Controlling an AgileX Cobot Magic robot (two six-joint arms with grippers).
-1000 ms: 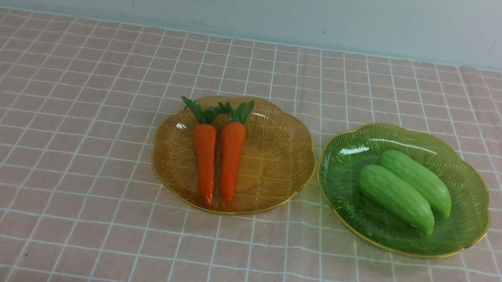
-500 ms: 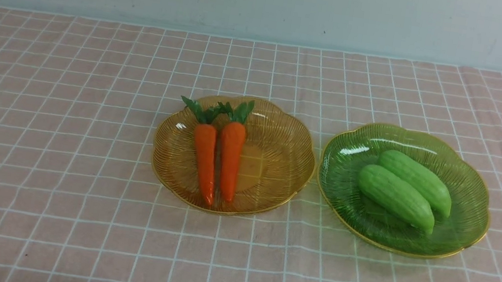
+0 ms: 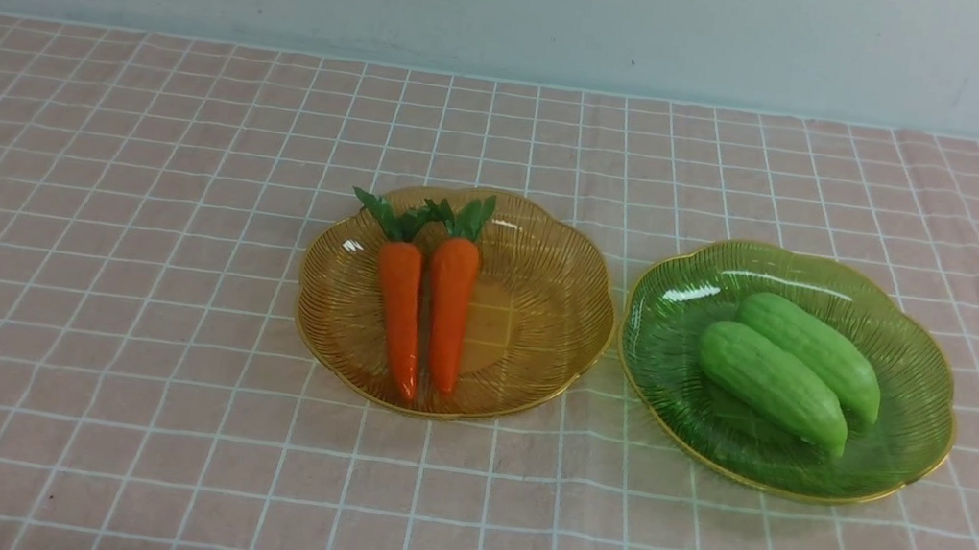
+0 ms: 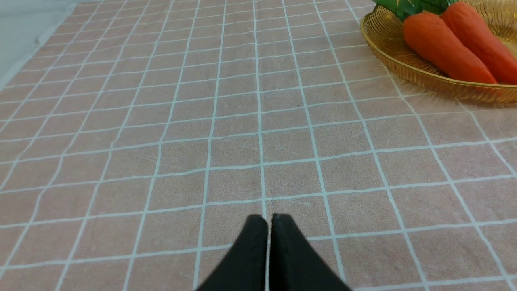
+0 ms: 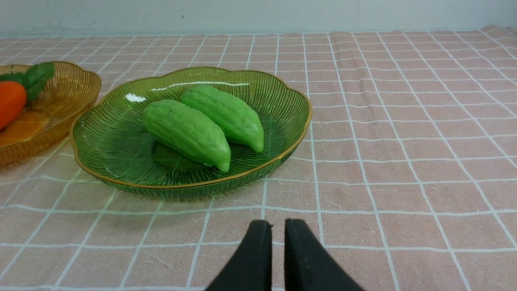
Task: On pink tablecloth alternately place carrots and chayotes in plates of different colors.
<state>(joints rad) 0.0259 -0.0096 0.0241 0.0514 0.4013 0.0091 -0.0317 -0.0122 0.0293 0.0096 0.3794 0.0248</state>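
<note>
Nothing moved; left claw [image 4: 269, 220] closed, right claw [image 5: 273, 226] nearly closed.

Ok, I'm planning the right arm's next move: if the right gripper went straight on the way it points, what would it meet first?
Probably the near rim of the green plate, which holds both chayotes. The right gripper is shut and empty; depth is uncertain.

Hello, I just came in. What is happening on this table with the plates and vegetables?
Nothing is being handled at this moment. Two orange toy carrots lie side by side in the amber ribbed plate, and two light green chayotes lie together in the green ribbed plate, both on the pink checked tablecloth. The left gripper and right gripper are empty and closed, over bare cloth near the plates.
</note>
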